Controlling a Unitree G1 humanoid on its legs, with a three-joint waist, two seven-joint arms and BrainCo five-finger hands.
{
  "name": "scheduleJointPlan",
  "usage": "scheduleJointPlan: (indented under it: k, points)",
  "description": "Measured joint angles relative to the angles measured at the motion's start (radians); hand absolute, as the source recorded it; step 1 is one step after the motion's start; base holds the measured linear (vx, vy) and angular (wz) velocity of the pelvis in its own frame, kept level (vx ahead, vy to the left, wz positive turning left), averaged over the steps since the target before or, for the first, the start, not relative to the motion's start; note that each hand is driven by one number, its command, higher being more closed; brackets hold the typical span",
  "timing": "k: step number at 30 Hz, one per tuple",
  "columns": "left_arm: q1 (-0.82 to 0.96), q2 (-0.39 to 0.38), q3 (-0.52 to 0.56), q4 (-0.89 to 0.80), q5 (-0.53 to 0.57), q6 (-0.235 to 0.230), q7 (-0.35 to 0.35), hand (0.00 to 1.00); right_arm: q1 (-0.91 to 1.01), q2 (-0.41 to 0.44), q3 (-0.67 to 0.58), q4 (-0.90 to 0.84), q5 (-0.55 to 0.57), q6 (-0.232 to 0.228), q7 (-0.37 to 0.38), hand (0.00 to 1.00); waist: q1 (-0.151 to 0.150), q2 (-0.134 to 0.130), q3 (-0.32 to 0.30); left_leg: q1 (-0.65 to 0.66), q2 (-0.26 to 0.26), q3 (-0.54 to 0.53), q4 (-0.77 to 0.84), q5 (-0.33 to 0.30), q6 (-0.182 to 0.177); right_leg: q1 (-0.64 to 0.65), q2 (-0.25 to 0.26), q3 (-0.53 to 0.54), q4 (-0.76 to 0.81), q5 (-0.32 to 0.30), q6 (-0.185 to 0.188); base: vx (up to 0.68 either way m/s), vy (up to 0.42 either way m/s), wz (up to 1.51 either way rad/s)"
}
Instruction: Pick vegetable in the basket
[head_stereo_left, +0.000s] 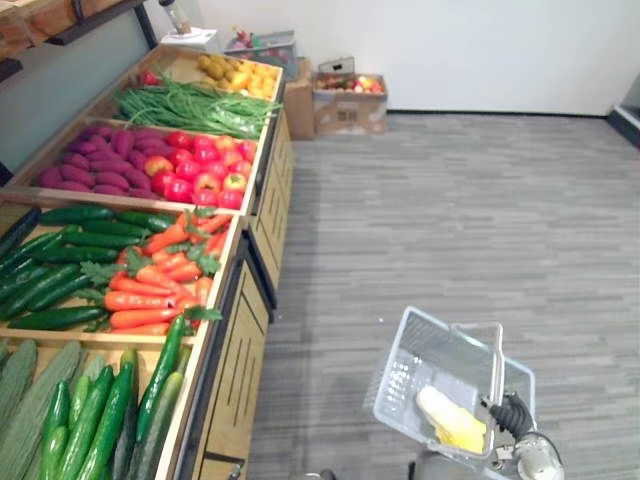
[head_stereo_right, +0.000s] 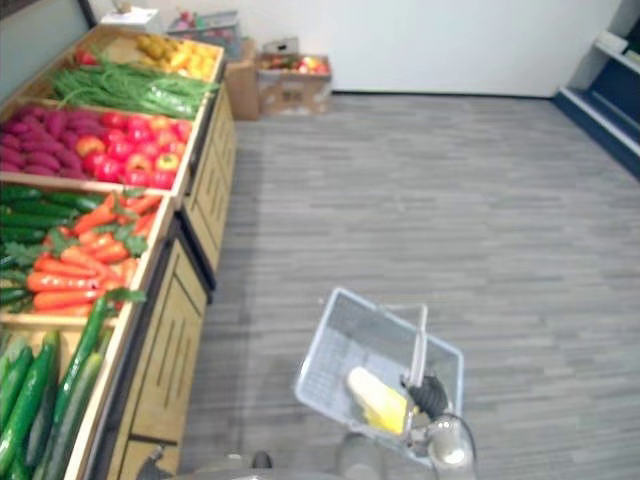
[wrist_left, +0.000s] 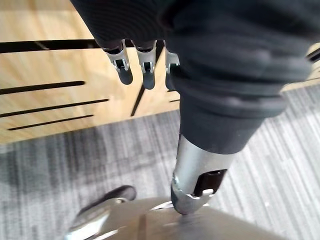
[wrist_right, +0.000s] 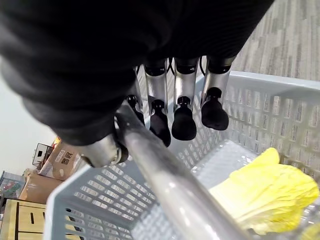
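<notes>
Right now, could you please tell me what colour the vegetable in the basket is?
The vegetable is yellow; right wrist view.

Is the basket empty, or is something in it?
Not empty. One yellow leafy vegetable lies in the grey basket, whose handle the right hand grips.

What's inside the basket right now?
One yellow leafy vegetable lies in the grey basket. The right hand, curled round the handle, hides the corner beneath it.
</notes>
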Motion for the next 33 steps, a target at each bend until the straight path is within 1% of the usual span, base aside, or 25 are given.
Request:
scheduleJointPlan:
  k: [1, 3, 6, 7, 8, 9, 10, 11, 12, 13, 16, 17, 18, 19, 21, 22, 23, 24, 25, 27, 28, 29, 31, 32, 33]
  points:
    - [0.003, -0.003, 0.005, -0.010, -0.003, 0.001, 0.000, 0.00, 0.004, 0.000, -0.017, 0.001, 0.000, -0.001, 0.000, 1.00, -0.003, -0.002, 0.002, 0.030, 0.000, -0.009, -0.007, -0.013, -0.007, -0.022, 0.007, -0.051, -0.147, -0.019, -0.018, 0.30, -0.050, 0.33]
    - [0.002, -0.009, 0.012, -0.020, -0.013, 0.000, 0.000, 0.00, 0.004, 0.001, -0.024, 0.001, 0.000, -0.001, -0.001, 1.00, -0.005, 0.001, 0.008, 0.044, 0.003, -0.027, -0.003, -0.031, -0.014, -0.027, 0.003, -0.075, -0.267, -0.020, -0.019, 0.19, -0.047, 0.25]
    - [-0.016, -0.028, 0.038, -0.027, -0.031, 0.000, 0.000, 0.00, 0.006, 0.029, -0.046, -0.001, 0.003, 0.000, -0.006, 1.00, -0.003, 0.011, 0.015, 0.054, 0.036, -0.074, 0.022, -0.084, -0.058, -0.017, -0.005, -0.069, -0.630, 0.005, 0.003, 0.26, -0.146, 0.33]
    - [-0.022, -0.031, 0.043, -0.027, -0.030, 0.000, 0.000, 0.00, 0.003, 0.037, -0.058, -0.003, 0.004, 0.000, -0.008, 1.00, -0.002, 0.012, 0.016, 0.054, 0.045, -0.081, 0.035, -0.098, -0.069, -0.017, -0.010, -0.064, -0.679, 0.017, 0.000, 0.36, -0.305, 0.33]
    - [-0.021, -0.032, 0.047, -0.030, -0.030, 0.000, 0.001, 0.00, 0.004, 0.041, -0.066, -0.008, 0.004, 0.000, -0.012, 1.00, 0.005, 0.012, 0.018, 0.062, 0.067, -0.100, 0.059, -0.143, -0.093, -0.017, -0.025, -0.046, -0.759, 0.050, 0.000, 0.32, -0.300, 0.25]
    - [-0.021, -0.034, 0.053, -0.030, -0.029, 0.000, 0.001, 0.00, 0.005, 0.041, -0.068, -0.008, 0.004, 0.001, -0.013, 1.00, 0.008, 0.011, 0.020, 0.073, 0.077, -0.109, 0.067, -0.162, -0.107, -0.014, -0.034, -0.049, -0.771, 0.079, 0.007, 0.44, -0.444, 0.29]
    - [-0.022, -0.048, 0.073, -0.029, -0.028, 0.000, 0.002, 0.00, 0.008, 0.040, -0.078, -0.008, 0.002, 0.004, -0.019, 1.00, 0.011, 0.013, 0.021, 0.098, 0.105, -0.123, 0.070, -0.191, -0.137, 0.004, -0.027, -0.082, -0.749, 0.169, 0.024, 0.33, -0.354, 0.23]
    - [-0.024, -0.049, 0.080, -0.028, -0.028, 0.000, 0.001, 0.00, 0.016, 0.037, -0.085, -0.008, 0.001, 0.005, -0.020, 1.00, 0.009, 0.017, 0.024, 0.108, 0.122, -0.137, 0.067, -0.200, -0.151, 0.005, -0.016, -0.096, -0.721, 0.179, 0.026, 0.42, -0.436, 0.45]
    - [-0.030, -0.065, 0.079, -0.023, -0.027, -0.002, -0.001, 0.00, 0.023, 0.036, -0.106, -0.011, 0.001, 0.006, -0.027, 1.00, 0.009, 0.051, 0.021, 0.120, 0.148, -0.162, 0.057, -0.201, -0.157, -0.012, 0.002, -0.128, -0.640, 0.116, 0.003, 0.40, -0.370, 0.44]
    - [-0.031, -0.073, 0.083, -0.021, -0.027, -0.005, 0.000, 0.00, 0.020, 0.035, -0.125, -0.011, 0.001, 0.012, -0.032, 1.00, 0.010, 0.056, 0.020, 0.133, 0.157, -0.183, 0.047, -0.164, -0.167, -0.036, 0.003, -0.138, -0.564, 0.058, -0.018, 0.40, -0.351, 0.40]
    - [-0.027, -0.091, 0.092, -0.012, -0.030, -0.005, 0.000, 0.00, 0.033, 0.037, -0.136, -0.003, 0.001, 0.015, -0.032, 1.00, 0.008, 0.078, 0.008, 0.134, 0.180, -0.231, 0.093, -0.089, -0.164, -0.004, 0.008, -0.185, -0.515, -0.027, -0.042, 0.38, -0.326, 0.29]
    - [-0.024, -0.092, 0.093, -0.013, -0.031, -0.006, 0.000, 0.00, 0.036, 0.038, -0.137, 0.001, 0.002, 0.017, -0.032, 1.00, 0.008, 0.081, 0.006, 0.115, 0.184, -0.247, 0.131, -0.077, -0.166, 0.011, 0.011, -0.196, -0.518, -0.039, -0.047, 0.32, -0.269, 0.41]
    - [-0.023, -0.093, 0.102, -0.012, -0.034, -0.010, 0.000, 0.00, 0.043, 0.038, -0.138, 0.002, 0.004, 0.022, -0.031, 1.00, 0.003, 0.083, 0.005, 0.072, 0.190, -0.276, 0.231, -0.062, -0.172, 0.040, 0.015, -0.215, -0.530, -0.052, -0.055, 0.36, -0.298, 0.41]
    - [-0.020, -0.098, 0.115, -0.013, -0.040, -0.014, 0.000, 0.00, 0.054, 0.038, -0.134, 0.004, 0.009, 0.025, -0.027, 1.00, 0.006, 0.084, 0.005, -0.022, 0.196, -0.310, 0.437, 0.007, -0.198, 0.094, 0.028, -0.240, -0.556, -0.069, -0.070, 0.29, -0.240, 0.35]
    - [-0.017, -0.097, 0.121, -0.019, -0.067, -0.018, 0.002, 0.00, 0.066, 0.036, -0.125, 0.006, 0.010, 0.025, -0.020, 1.00, 0.014, 0.079, 0.007, -0.110, 0.205, -0.309, 0.652, 0.120, -0.214, 0.166, 0.047, -0.249, -0.588, -0.084, -0.094, 0.32, -0.220, 0.07]
    - [-0.016, -0.096, 0.120, -0.020, -0.071, -0.021, 0.001, 0.00, 0.063, 0.030, -0.120, 0.008, 0.010, 0.025, -0.020, 1.00, 0.025, 0.077, 0.007, -0.159, 0.209, -0.280, 0.768, 0.096, -0.199, 0.206, 0.056, -0.249, -0.607, -0.096, -0.110, 0.28, -0.151, -0.15]
    - [-0.017, -0.094, 0.118, -0.022, -0.071, -0.022, 0.001, 0.00, 0.062, 0.027, -0.117, 0.010, 0.009, 0.025, -0.020, 1.00, 0.030, 0.075, 0.007, -0.182, 0.208, -0.256, 0.809, 0.077, -0.191, 0.229, 0.059, -0.247, -0.620, -0.102, -0.120, 0.28, -0.104, -0.17]
    - [-0.018, -0.087, 0.118, -0.025, -0.071, -0.021, 0.001, 0.00, 0.064, 0.024, -0.117, 0.016, 0.009, 0.026, -0.020, 1.00, 0.036, 0.067, 0.009, -0.226, 0.208, -0.198, 0.850, 0.039, -0.165, 0.276, 0.061, -0.246, -0.655, -0.107, -0.125, 0.23, -0.063, -0.07]
    - [-0.015, -0.086, 0.121, -0.026, -0.072, -0.022, 0.002, 0.00, 0.064, 0.021, -0.118, 0.021, 0.009, 0.026, -0.020, 1.00, 0.038, 0.059, 0.009, -0.252, 0.208, -0.151, 0.849, 0.010, -0.148, 0.307, 0.055, -0.246, -0.678, -0.104, -0.120, 0.33, -0.046, -0.04]
    - [-0.014, -0.084, 0.122, -0.032, -0.077, -0.021, 0.002, 0.00, 0.055, 0.012, -0.137, 0.035, 0.009, 0.026, -0.021, 1.00, 0.044, 0.053, 0.010, -0.293, 0.202, -0.071, 0.758, -0.032, -0.141, 0.352, 0.040, -0.247, -0.705, -0.101, -0.114, 0.29, 0.014, -0.06]
    - [-0.014, -0.082, 0.121, -0.032, -0.079, -0.021, 0.003, 0.00, 0.042, 0.004, -0.156, 0.062, 0.007, 0.027, -0.022, 1.00, 0.046, 0.048, 0.010, -0.302, 0.180, -0.034, 0.624, -0.040, -0.145, 0.371, 0.023, -0.248, -0.724, -0.098, -0.109, 0.28, 0.083, -0.06]
    - [-0.013, -0.082, 0.120, -0.032, -0.078, -0.020, 0.003, 0.00, 0.038, -0.003, -0.190, 0.073, 0.003, 0.028, -0.025, 1.00, 0.045, 0.046, 0.009, -0.291, 0.150, 0.020, 0.389, -0.014, -0.131, 0.393, 0.001, -0.255, -0.742, -0.097, -0.092, 0.29, 0.100, 0.00]
    - [-0.011, -0.082, 0.119, -0.031, -0.076, -0.020, 0.004, 0.00, 0.041, -0.006, -0.223, 0.073, -0.001, 0.031, -0.035, 1.00, 0.038, 0.047, 0.009, -0.277, 0.129, 0.053, 0.212, 0.060, -0.127, 0.416, -0.008, -0.264, -0.759, -0.101, -0.070, 0.27, 0.130, 0.13]
    - [-0.005, -0.086, 0.119, -0.032, -0.076, -0.020, 0.003, 0.00, 0.049, -0.017, -0.251, 0.069, -0.001, 0.044, -0.040, 1.00, 0.036, 0.052, 0.006, -0.273, 0.111, 0.065, 0.049, 0.180, -0.126, 0.436, -0.007, -0.269, -0.765, -0.119, -0.040, 0.30, 0.187, 0.14]
    - [0.001, -0.089, 0.118, -0.032, -0.075, -0.019, 0.003, 0.00, 0.055, -0.025, -0.258, 0.063, -0.001, 0.048, -0.042, 1.00, 0.036, 0.062, 0.000, -0.271, 0.107, 0.064, 0.008, 0.214, -0.121, 0.443, 0.002, -0.268, -0.765, -0.131, -0.026, 0.38, 0.272, 0.07]
